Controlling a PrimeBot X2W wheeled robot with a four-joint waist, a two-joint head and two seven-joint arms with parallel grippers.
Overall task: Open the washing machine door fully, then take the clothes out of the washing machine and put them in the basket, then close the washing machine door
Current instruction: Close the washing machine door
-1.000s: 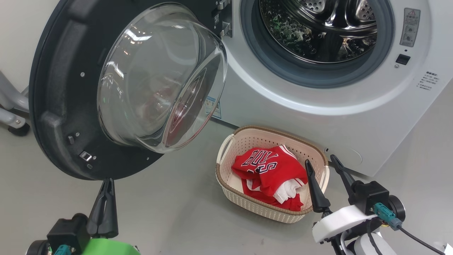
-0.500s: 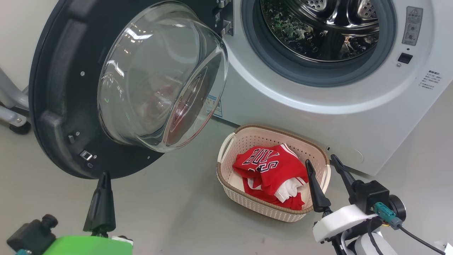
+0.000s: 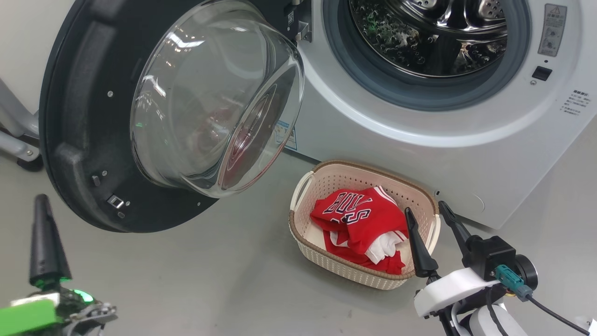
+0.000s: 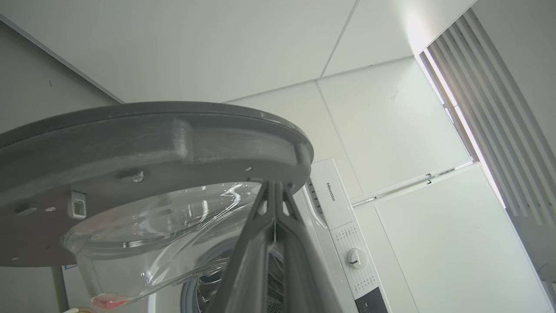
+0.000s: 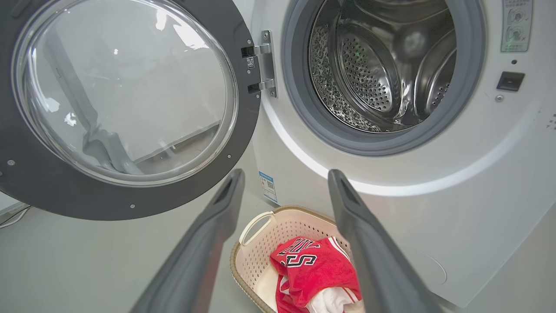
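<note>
The washing machine door (image 3: 88, 140) stood swung wide to the left of the washing machine (image 3: 419, 154). Its top was cut off by the head view's edge, and its glass bowl (image 3: 210, 102) half hid a blue sticker (image 3: 289, 137) on the white front. Only the lower part of the drum (image 3: 419, 42) was in frame. The clothes (image 3: 359, 219) lay bunched in the basket (image 3: 336, 170) on the floor against the machine, their lettering folded and only partly readable. The right gripper (image 3: 426, 207) hung spread wide, holding nothing, by the basket's right end, one finger covering part of the rim. The left gripper (image 3: 42, 205), pinched tight on nothing, pointed up near the door's lower edge. I couldn't tell whether it touched, and its body was a green blur.
</note>
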